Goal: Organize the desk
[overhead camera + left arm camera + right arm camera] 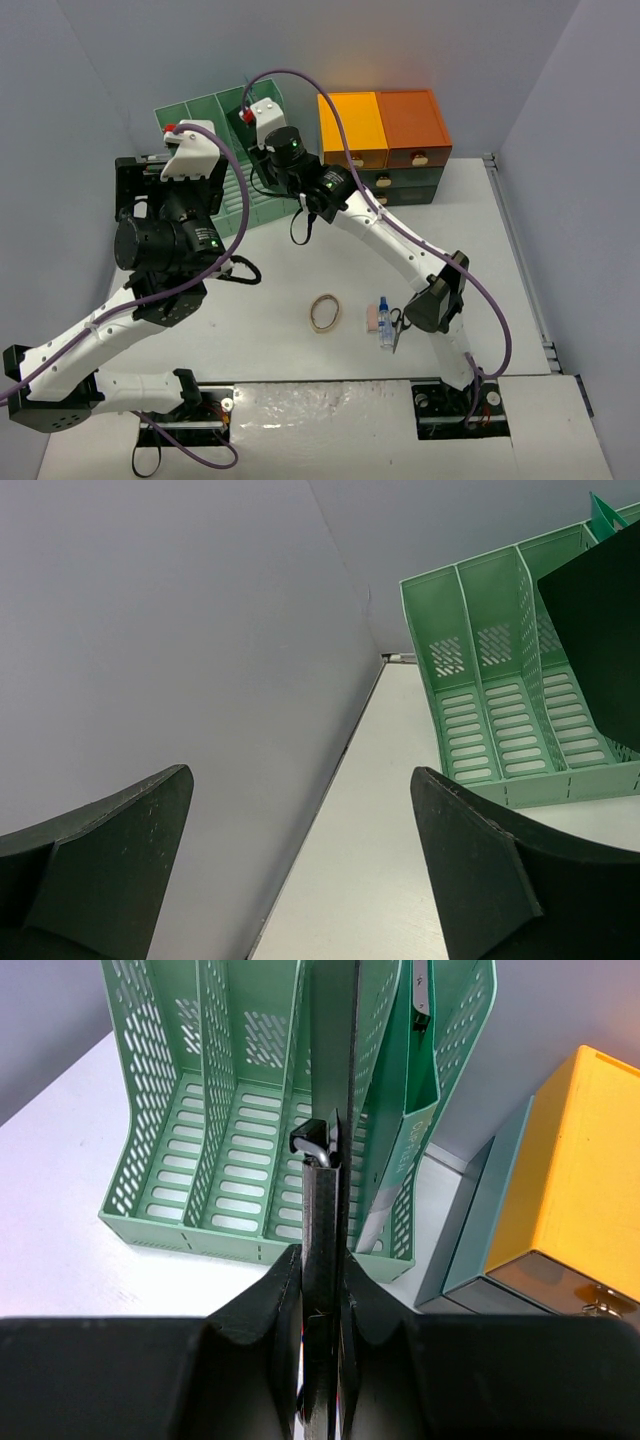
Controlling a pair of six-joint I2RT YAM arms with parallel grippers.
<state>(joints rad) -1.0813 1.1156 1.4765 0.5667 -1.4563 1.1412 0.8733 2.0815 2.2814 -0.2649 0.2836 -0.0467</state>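
Desk (pixel 270 280): flat, matte white to pale grey top, smooth and unmarked. It fills the floor of the walled enclosure under both arms. A metal rail (pixel 520 270) runs far-to-near along its right edge. The visible surface spreads mainly left to right in the top view. The walls and the frame cut off its ends, so the true long axis cannot be fixed.

On the desk, back left: green plastic file rack (pixel 200 108) with slotted floors and perforated dividers. Its channels run front to back. A green-covered booklet (pixel 415 1140) stands in its rightmost slot.

Back centre, just beside the rack: boxy drawer cabinet (pixel 380 125), with glossy yellow and orange units on top and dark green drawers below.

Near centre of the desk, well apart from the rack: a roll of tan tape lying flat. To its right are a small pinkish block (pixel 372 317) and a small blue-capped bottle (pixel 385 328) lying on its side, close together.

Right gripper (pixel 322 1260): jaws narrow, pinching a thin rigid black board (pixel 330 1080) seen edge-on, with a silvery clip on it. The board stands upright and lines up with the rack's channels. Cannot tell whether it sits inside a slot.

Left gripper (pixel 300 772): jaws wide apart and holding nothing, with broad matte black fingers. It hangs above the desk's left edge beside the grey wall (pixel 180 630).
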